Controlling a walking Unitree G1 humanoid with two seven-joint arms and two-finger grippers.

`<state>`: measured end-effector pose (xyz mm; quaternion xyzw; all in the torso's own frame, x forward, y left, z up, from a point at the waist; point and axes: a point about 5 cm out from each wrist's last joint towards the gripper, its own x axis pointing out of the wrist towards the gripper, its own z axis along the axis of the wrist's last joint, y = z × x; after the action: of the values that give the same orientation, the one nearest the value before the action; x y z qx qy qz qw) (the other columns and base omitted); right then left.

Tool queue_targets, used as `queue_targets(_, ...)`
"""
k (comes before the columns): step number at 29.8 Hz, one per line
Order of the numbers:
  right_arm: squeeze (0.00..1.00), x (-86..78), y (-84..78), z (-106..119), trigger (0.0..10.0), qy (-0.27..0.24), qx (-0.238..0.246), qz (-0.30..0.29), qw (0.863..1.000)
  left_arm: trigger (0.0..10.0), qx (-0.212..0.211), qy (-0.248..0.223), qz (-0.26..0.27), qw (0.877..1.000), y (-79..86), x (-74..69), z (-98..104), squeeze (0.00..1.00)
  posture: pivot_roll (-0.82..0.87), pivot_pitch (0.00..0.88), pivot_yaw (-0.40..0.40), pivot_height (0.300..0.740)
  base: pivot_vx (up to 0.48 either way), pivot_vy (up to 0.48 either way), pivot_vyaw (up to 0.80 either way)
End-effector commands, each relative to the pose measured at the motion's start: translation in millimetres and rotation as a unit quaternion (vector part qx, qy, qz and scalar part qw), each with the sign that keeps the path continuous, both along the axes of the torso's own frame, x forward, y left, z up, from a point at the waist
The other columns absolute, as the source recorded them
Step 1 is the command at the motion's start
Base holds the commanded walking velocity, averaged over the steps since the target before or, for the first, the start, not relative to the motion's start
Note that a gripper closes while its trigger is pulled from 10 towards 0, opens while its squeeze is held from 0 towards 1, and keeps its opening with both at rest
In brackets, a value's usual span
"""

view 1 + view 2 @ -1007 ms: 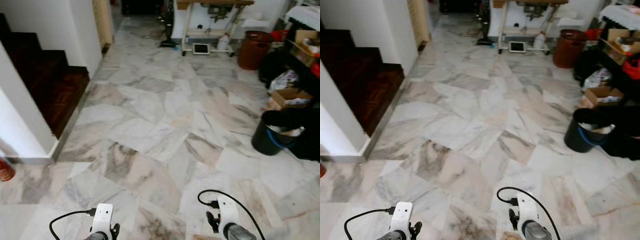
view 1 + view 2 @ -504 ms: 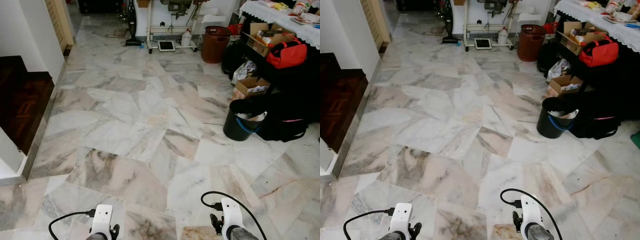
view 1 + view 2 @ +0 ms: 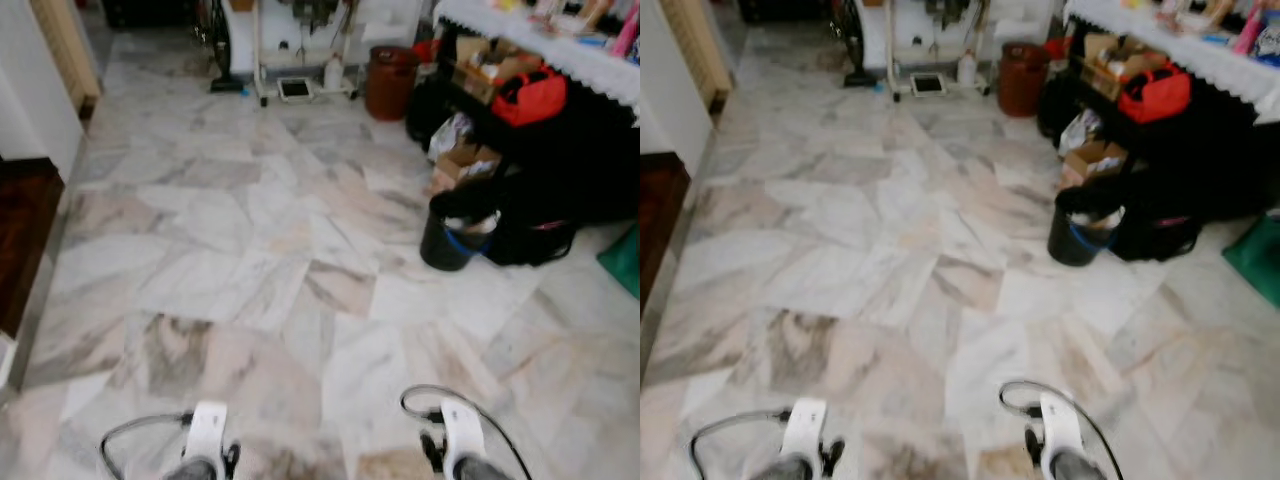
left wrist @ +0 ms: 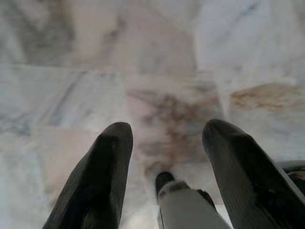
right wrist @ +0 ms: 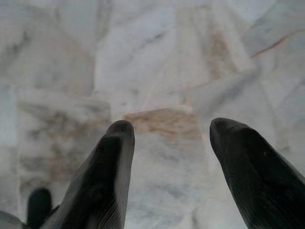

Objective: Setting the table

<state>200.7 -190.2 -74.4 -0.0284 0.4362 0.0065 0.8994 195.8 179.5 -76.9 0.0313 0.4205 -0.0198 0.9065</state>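
Both grippers (image 4: 167,133) (image 5: 171,129) low, fingers apart; marble floor (image 3: 260,230) beneath

Both head views are softened by motion blur; edges of the marble floor (image 3: 300,260) tiles and the black bucket (image 3: 448,236) are smeared, and fine detail is lost. The room is evenly and fairly brightly lit, with no hard shadows cast on the floor. The white cloth on the bench (image 3: 1200,45) at the far right is washed out, while the space beneath it is sunk in deep shade. In the wrist views the floor is mildly blurred, but the near black fingers (image 4: 102,176) are rendered fairly sharp.
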Motion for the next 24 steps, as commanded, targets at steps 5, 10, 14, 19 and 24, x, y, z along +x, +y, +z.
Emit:
queue_targets(5,0.0,-1.2,-8.2,0.4,10.0,0.002,-0.003,-0.02,1.0,10.0,-0.008,-0.005,-0.004,1.0,-3.9,4.5,1.9,0.0,0.04,0.0,-0.03,0.74,0.0,0.0,-0.77)
queue_targets(10,0.0,0.3,-7.5,1.1,10.0,0.0,-0.003,-0.019,1.0,10.0,-0.008,-0.005,-0.002,1.0,-3.3,4.9,2.2,0.0,0.05,0.0,-0.031,0.74,0.0,0.0,-0.76)
queue_targets(14,0.0,0.4,-7.2,1.1,10.0,0.0,-0.002,-0.019,1.0,10.0,-0.008,-0.005,-0.002,1.0,-3.0,4.5,2.1,0.0,0.05,0.0,-0.031,0.74,0.0,0.0,-0.77)
queue_targets(19,0.0,-1.0,-6.3,0.1,10.0,0.002,-0.001,-0.02,1.0,10.0,-0.007,-0.003,-0.002,1.0,-3.1,2.6,1.1,0.0,0.05,0.0,-0.028,0.74,0.0,0.0,-0.77)
queue_targets(24,0.0,-2.7,-5.8,-0.8,10.0,0.005,0.0,-0.021,1.0,10.0,0.0,-0.001,-0.011,1.0,-4.0,1.1,0.2,0.0,0.05,0.0,-0.027,0.74,0.0,-0.48,-0.76)
